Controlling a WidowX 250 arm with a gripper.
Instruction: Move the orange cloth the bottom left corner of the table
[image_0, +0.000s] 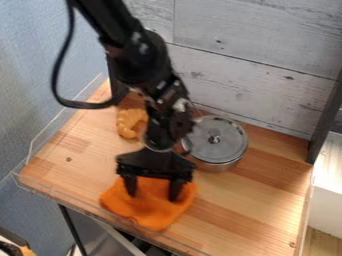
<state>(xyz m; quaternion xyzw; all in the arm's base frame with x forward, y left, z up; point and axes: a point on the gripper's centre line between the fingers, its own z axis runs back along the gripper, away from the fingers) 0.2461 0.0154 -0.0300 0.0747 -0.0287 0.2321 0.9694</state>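
Orange cloth (148, 207): one piece, soft, crumpled and spread in a loose, uneven patch; located on the wooden surface (250, 212), toward its near edge and left of the middle in the view, beneath the claw (153, 196). Claw: black, two-fingered, pointing down, its fingers spread well apart with orange fabric visible between them; both tips overlap the cloth in the view, though whether they press on it cannot be told. Robot arm (137, 62): black, jointed, entering from the top left and slanting down to the claw; a black cable (87, 105) loops out on its left side. Pot (217, 167): metal, round, upright, set behind the cloth and to its right, near the back wall (257, 45); fitted with a shiny metal lid (230, 146) bearing a small central knob (214, 139). Yellow-orange item (125, 124): lumpy, kind uncertain, lying left of the pot and partly hidden by the arm. Surface: pale and reddish-brown wood in strips, edged at the front and left by a clear guard (73, 203). Back wall: whitish-grey planks with dark knots. Right side: one dark upright post (325, 117), with a white block (328, 210) beside the surface. Left side: blue wall (30, 55).
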